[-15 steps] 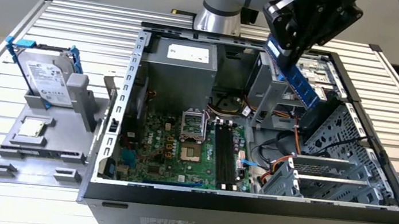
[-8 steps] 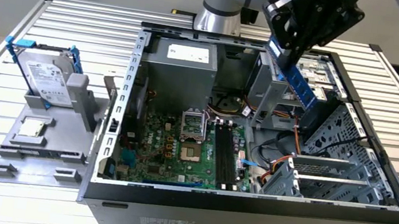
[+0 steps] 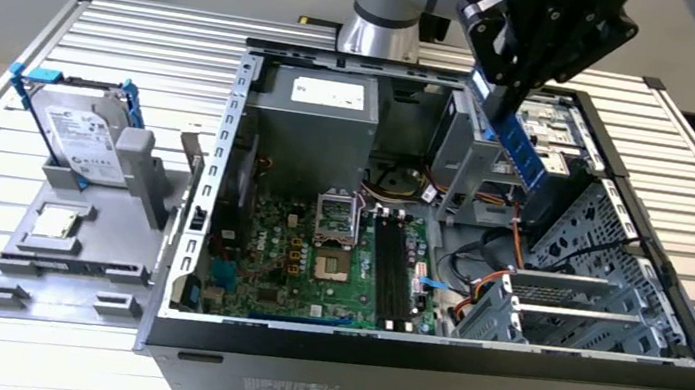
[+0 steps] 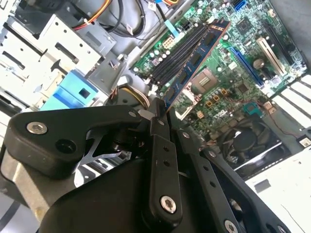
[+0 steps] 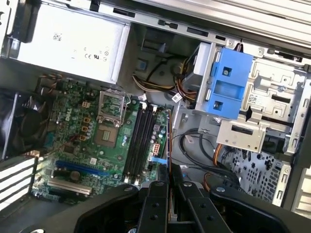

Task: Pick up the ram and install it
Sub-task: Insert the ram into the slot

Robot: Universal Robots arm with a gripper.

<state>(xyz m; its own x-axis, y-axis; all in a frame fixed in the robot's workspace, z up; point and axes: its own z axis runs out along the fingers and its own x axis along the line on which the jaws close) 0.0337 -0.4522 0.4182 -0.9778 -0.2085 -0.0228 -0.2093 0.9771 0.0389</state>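
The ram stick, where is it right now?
In the exterior view, the ram hangs clamped in the tool above the open computer case, toward that view's right, not yet in the black memory slots.

The top end of the ram (image 3: 522, 154) is hidden inside the gripper (image 3: 505, 100). The arm (image 3: 386, 9) is cut off at the exterior view's top edge. The bench (image 3: 139, 37) and the computer case (image 3: 430, 387) run past the edges too.
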